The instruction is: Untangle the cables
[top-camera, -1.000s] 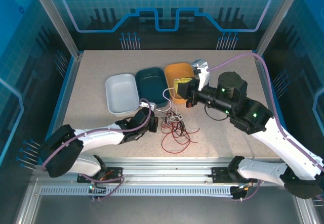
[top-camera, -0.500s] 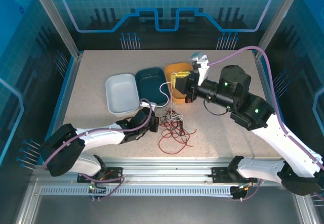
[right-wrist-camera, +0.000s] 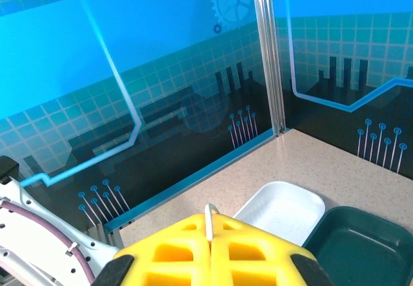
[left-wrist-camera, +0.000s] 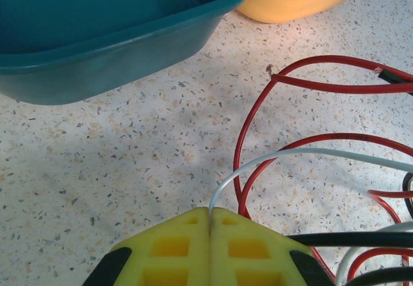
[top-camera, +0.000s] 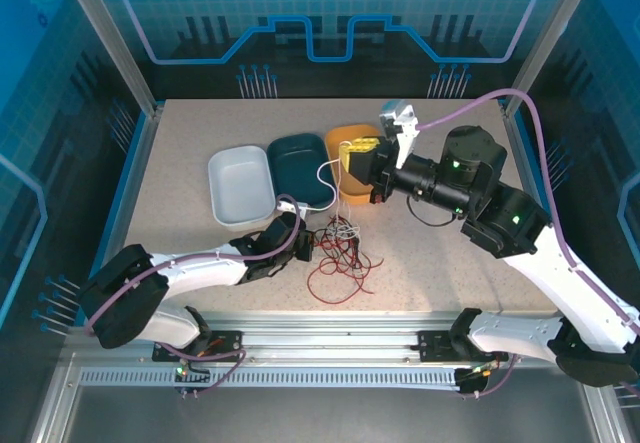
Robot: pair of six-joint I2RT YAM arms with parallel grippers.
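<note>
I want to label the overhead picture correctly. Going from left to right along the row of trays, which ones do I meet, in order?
white tray → dark teal tray → orange tray

3 trays: white tray (top-camera: 240, 185), teal tray (top-camera: 298, 163), orange tray (top-camera: 350, 133); 2 claws: left claw (top-camera: 303, 245), right claw (top-camera: 350, 169); 1 cable tangle (top-camera: 340, 261).

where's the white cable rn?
Top view, centre: the white cable loops from the shut right gripper, raised beside the orange tray, down into the red-and-black tangle just right of the left gripper.
</note>
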